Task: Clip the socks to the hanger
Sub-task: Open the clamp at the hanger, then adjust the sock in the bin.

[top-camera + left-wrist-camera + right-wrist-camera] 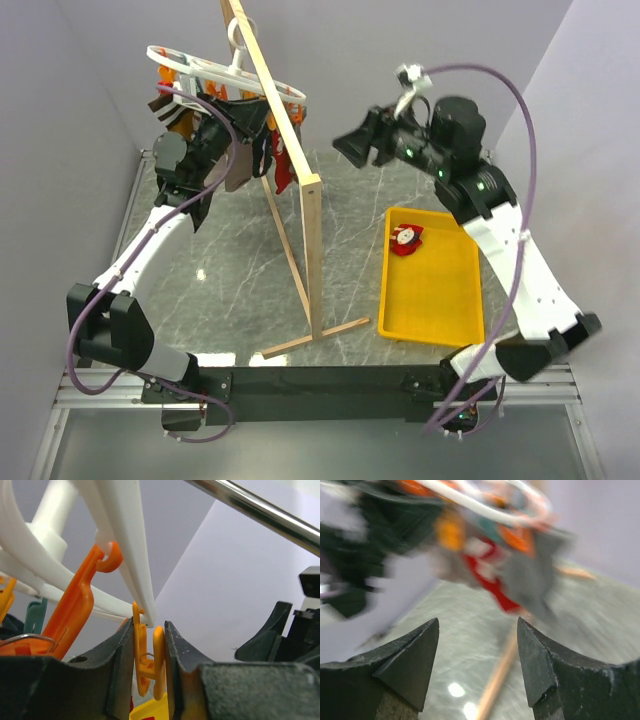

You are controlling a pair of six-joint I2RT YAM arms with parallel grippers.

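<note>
The white hanger point(200, 68) hangs from the wooden rack at the back left, with several socks clipped under it. One red sock point(283, 172) hangs from it and shows blurred in the right wrist view point(492, 582). The other red sock point(405, 238) lies in the yellow tray. My left gripper point(222, 138) is raised under the hanger point(125, 540). In its wrist view the left gripper point(148, 627) is shut on an orange clip point(156, 655). My right gripper point(347, 143) is in the air right of the hanger; in its wrist view the gripper point(477, 625) is open and empty.
The tall wooden rack point(310, 250) stands mid-table, its post and foot between the arms. The yellow tray point(435, 310) lies at the right. Dark, grey and striped socks point(240, 150) hang on the hanger. Walls close in on the left and right.
</note>
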